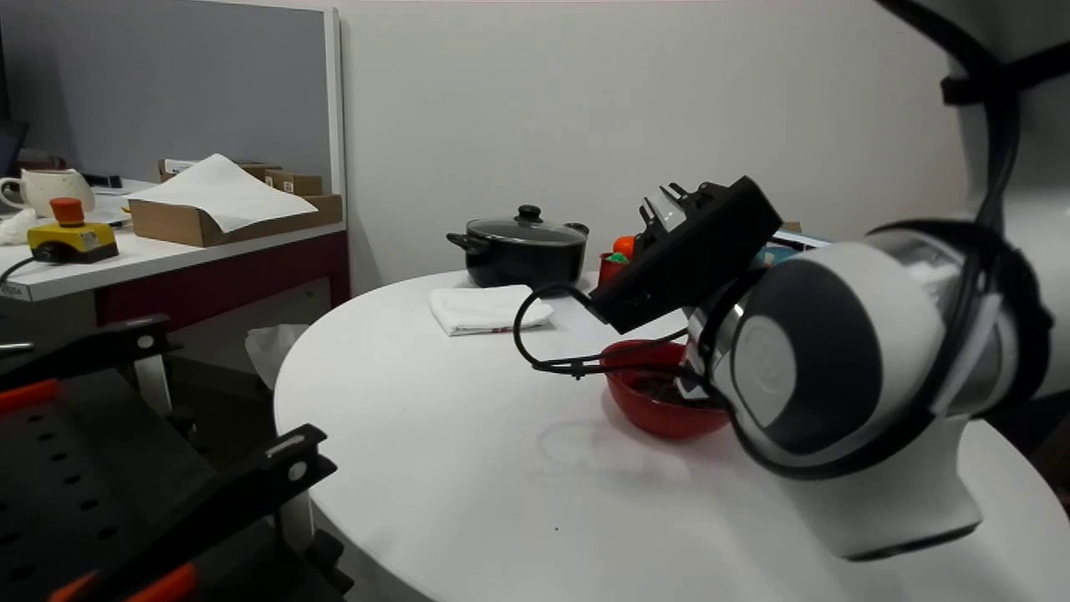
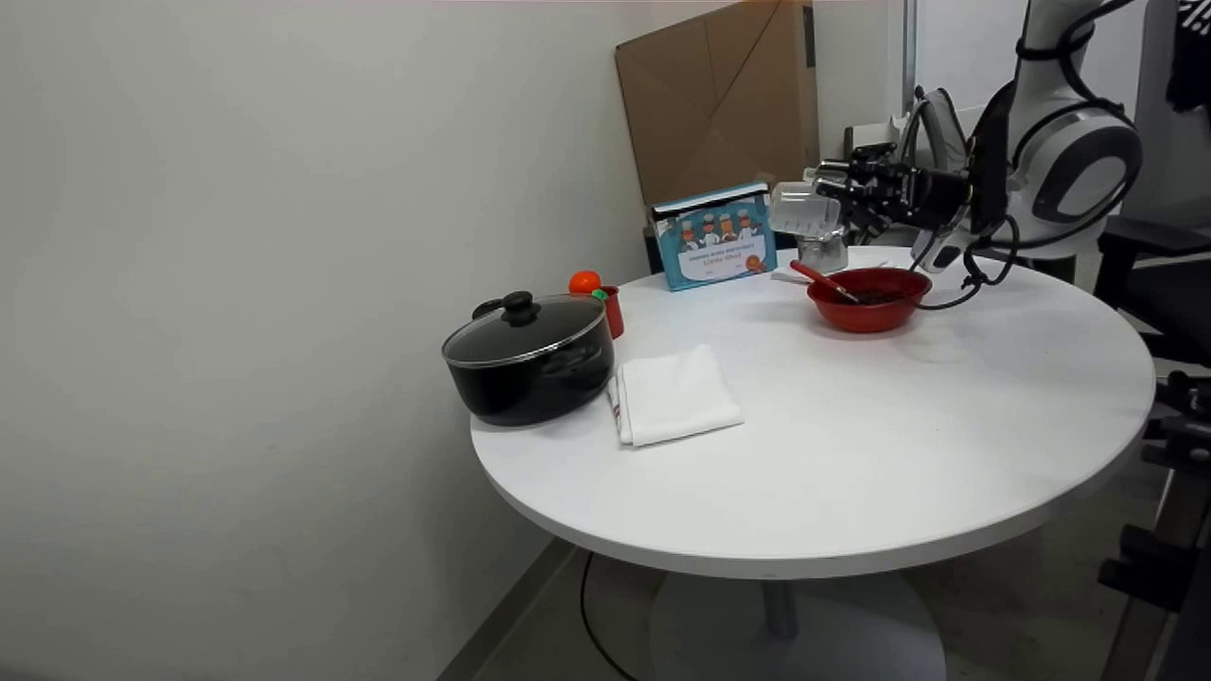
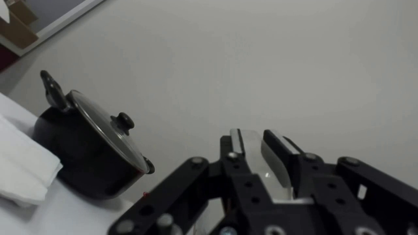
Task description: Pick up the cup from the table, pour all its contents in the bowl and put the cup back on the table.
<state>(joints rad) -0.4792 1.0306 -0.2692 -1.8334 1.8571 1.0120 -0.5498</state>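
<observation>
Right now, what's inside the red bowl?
In an exterior view, the red bowl holds a dark mass, with a red utensil handle sticking out. The bowl's floor and the handle's lower end are covered from view.

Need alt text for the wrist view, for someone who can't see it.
The claw at lower centre grips a clear cup in front of a plain grey wall. At left, a lidded black pot and a folded white cloth sit on a white table, all slanted in the frame.
</observation>
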